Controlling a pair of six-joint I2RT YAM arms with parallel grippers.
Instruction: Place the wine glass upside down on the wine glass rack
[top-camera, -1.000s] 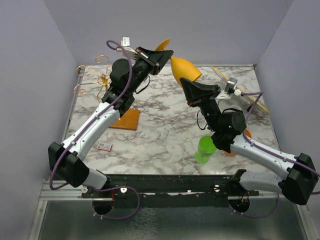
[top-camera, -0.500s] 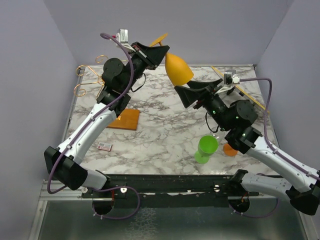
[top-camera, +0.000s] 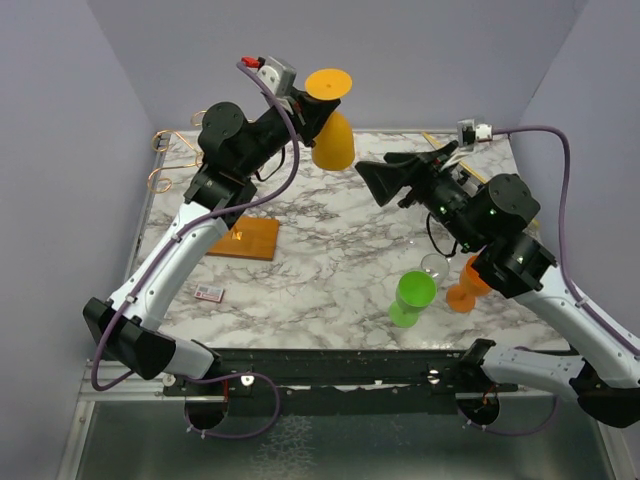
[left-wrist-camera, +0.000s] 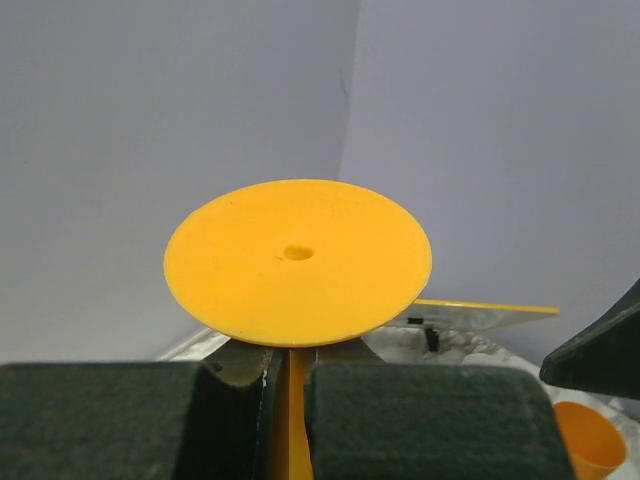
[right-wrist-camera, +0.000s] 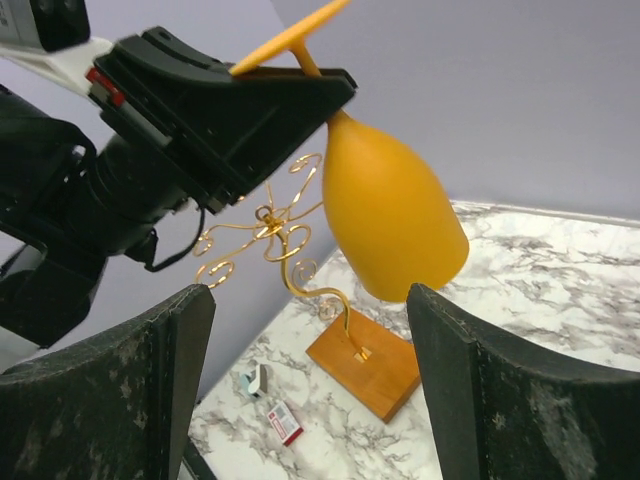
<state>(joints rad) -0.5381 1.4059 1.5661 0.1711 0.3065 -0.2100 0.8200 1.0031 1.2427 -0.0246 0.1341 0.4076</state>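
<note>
One glossy yellow wine glass (top-camera: 333, 142), inverted; curly gold-wire wine glass rack (right-wrist-camera: 366, 366).

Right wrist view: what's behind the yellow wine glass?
The gold wire rack on its wooden base. The wine glass and left gripper cover some of its arms.

Left arm (top-camera: 185, 240): rises from its base at the table's near edge and leans toward the far left corner, with the wrist turned to the right.
Left gripper (top-camera: 316, 110): held high near the far edge. Its pads (left-wrist-camera: 420, 415) are clamped on the stem of the wine glass (top-camera: 333, 143), foot up.
Right arm (top-camera: 565, 300): runs from the near right corner up and inward, with the wrist above the table's right half.
Right gripper (top-camera: 372, 178): points left toward the left gripper. The jaws are spread wide and the fingers (right-wrist-camera: 150, 390) grip nothing.
</note>
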